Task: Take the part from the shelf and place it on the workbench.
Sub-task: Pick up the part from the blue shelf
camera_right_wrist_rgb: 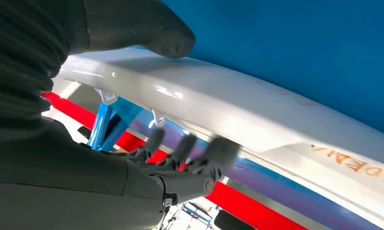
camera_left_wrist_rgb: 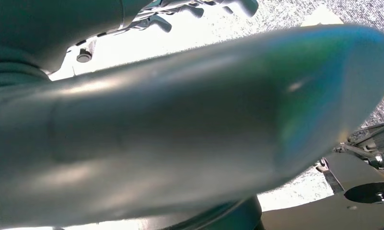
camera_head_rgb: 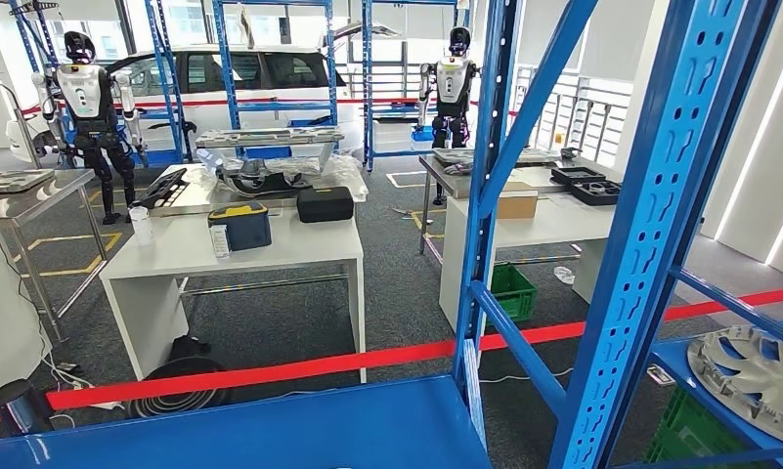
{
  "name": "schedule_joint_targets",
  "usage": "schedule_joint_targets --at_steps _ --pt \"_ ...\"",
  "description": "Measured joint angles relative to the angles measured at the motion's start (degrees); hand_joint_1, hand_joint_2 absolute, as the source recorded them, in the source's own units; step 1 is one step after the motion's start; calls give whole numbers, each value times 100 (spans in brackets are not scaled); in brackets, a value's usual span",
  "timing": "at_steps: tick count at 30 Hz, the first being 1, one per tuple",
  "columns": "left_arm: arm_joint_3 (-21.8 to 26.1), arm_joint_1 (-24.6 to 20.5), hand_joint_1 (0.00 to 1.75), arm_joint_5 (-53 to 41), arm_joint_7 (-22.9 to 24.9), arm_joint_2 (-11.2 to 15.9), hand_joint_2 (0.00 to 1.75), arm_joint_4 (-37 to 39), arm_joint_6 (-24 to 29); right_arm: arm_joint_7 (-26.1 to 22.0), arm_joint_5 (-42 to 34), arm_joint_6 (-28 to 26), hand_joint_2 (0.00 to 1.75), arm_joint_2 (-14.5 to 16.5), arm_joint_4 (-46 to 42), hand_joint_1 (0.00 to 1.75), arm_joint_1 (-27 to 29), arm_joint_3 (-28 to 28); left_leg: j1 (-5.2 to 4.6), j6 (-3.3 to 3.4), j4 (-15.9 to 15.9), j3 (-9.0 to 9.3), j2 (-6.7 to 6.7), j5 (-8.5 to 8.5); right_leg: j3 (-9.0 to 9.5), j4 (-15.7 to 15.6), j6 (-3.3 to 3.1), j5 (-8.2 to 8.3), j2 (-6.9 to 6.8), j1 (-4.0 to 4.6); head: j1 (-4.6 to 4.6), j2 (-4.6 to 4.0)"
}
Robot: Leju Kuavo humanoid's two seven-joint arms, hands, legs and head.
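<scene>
Right hand [camera_right_wrist_rgb: 180,158] is open around the long white plastic panel [camera_right_wrist_rgb: 257,120] against the blue metal shelf [camera_right_wrist_rgb: 300,52]; tugged unevenly, it could snag there.

right hand [camera_right_wrist_rgb: 146,120] thumb over, fingers under a part, left hand [camera_left_wrist_rgb: 190,9] fingers curled
</scene>
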Motion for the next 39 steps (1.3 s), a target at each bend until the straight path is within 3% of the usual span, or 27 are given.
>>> schedule_joint_targets --at_steps 5,9,39 --pt "0 -37 0 -11 16 -1 0 0 -2 -18 39 -132 175 -65 27 175 53 5 0 0 0 1 0 0 1 0 0 0 0 0 0 0" --pt "0 -48 0 -22 19 -2 175 0 -41 -9 50 -198 175 -103 29 175 57 5 0 0 0 4 5 0 2 0 0 0 1 0 0 0" --pt "46 -58 0 50 -136 -22 175 0 -197 -73 170 -306 175 -244 29 175 141 -71 0 0 0 19 5 0 17 0 0 0 1 0 0 0"
